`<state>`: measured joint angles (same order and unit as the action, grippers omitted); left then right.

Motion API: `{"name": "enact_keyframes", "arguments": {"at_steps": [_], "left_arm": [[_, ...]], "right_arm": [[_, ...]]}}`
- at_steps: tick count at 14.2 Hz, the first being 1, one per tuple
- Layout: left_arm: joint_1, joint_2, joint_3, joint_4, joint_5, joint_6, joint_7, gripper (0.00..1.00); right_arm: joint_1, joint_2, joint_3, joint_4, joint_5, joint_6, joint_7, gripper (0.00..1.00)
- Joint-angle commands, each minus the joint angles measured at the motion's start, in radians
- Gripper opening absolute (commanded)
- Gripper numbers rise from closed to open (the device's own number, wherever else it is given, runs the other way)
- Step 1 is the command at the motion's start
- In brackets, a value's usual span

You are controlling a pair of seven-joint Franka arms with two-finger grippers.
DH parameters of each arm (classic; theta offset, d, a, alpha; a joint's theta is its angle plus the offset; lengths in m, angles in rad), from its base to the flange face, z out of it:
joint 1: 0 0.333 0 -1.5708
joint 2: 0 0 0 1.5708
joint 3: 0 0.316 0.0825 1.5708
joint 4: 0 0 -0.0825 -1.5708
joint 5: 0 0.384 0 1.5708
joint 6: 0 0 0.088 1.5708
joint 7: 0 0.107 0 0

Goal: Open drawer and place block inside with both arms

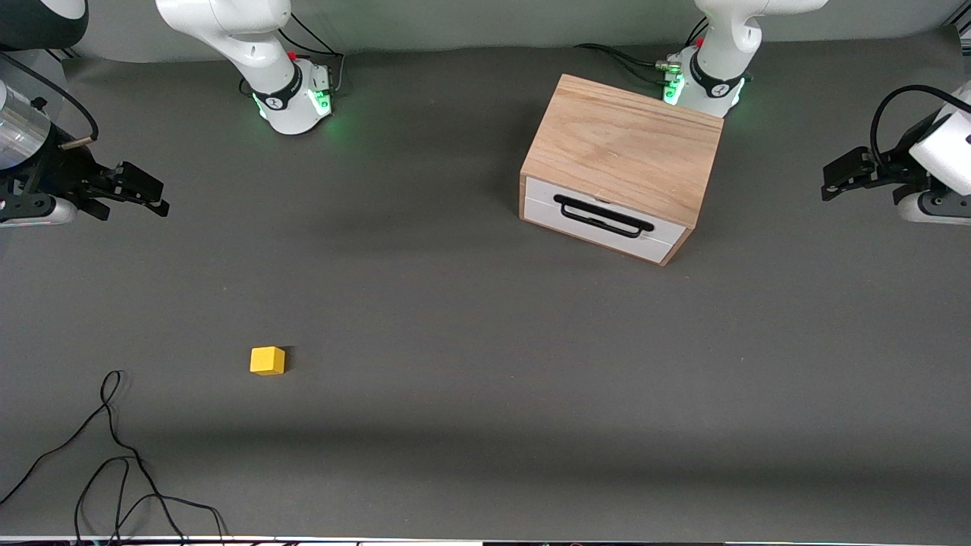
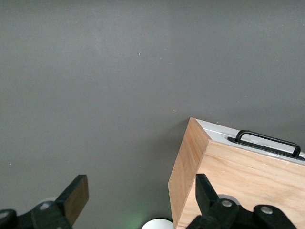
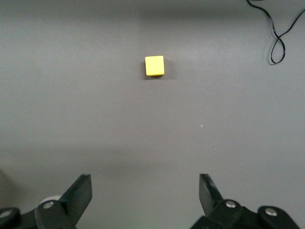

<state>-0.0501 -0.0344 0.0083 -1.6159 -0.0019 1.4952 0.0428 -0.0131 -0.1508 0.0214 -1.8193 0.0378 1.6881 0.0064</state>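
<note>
Nearest the front camera, a loose black cable (image 1: 114,462) lies coiled on the dark grey table (image 1: 485,341) at the right arm's end. Just a little farther from the camera sits the small bright yellow cube block (image 1: 267,360), alone on the bare surface and well apart from everything else; the right wrist view shows it (image 3: 154,66) flat on the table with the cable loop (image 3: 279,40) off to one side.

Farther from the camera, toward the left arm's end, stands the light oak box cabinet (image 1: 626,148), turned at a slight angle. Its drawer with white front panel (image 1: 603,220) is fully closed, the long black wire handle (image 1: 603,216) lying across the panel.

The right arm's black two-finger gripper (image 1: 140,189) hangs over the table's edge at its own end, fingers (image 3: 78,195) spread wide with nothing between them. The left arm's black two-finger gripper (image 1: 850,174) hangs at the other end, fingers (image 2: 76,198) likewise spread and empty; its wrist view shows the cabinet's wooden corner (image 2: 190,162) below.
</note>
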Motion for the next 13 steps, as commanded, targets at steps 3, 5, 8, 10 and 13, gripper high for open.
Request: {"name": "enact_keyframes", "arguments": {"at_steps": [3,5,8,10,13], "left_arm": [[-0.011,-0.002,0.002,0.002,0.028,-0.012,0.015,1.0],[-0.013,-0.001,0.001,0.002,0.031,-0.012,0.015,1.0],[-0.013,-0.001,-0.001,0.002,0.031,-0.012,0.014,1.0],[-0.013,-0.001,-0.001,0.002,0.03,-0.012,0.012,1.0],[-0.017,-0.001,-0.002,0.002,0.028,-0.012,-0.012,1.0]], "right_arm": [[0.001,0.011,-0.003,0.011,-0.004,-0.007,-0.017,1.0],[0.002,0.013,-0.003,0.009,-0.004,-0.007,-0.016,1.0],[0.002,0.023,-0.003,0.008,0.001,-0.004,-0.022,1.0],[0.004,0.042,-0.001,0.012,0.005,0.007,-0.022,1.0],[0.01,0.141,0.006,0.113,-0.002,0.015,-0.02,1.0]]}}
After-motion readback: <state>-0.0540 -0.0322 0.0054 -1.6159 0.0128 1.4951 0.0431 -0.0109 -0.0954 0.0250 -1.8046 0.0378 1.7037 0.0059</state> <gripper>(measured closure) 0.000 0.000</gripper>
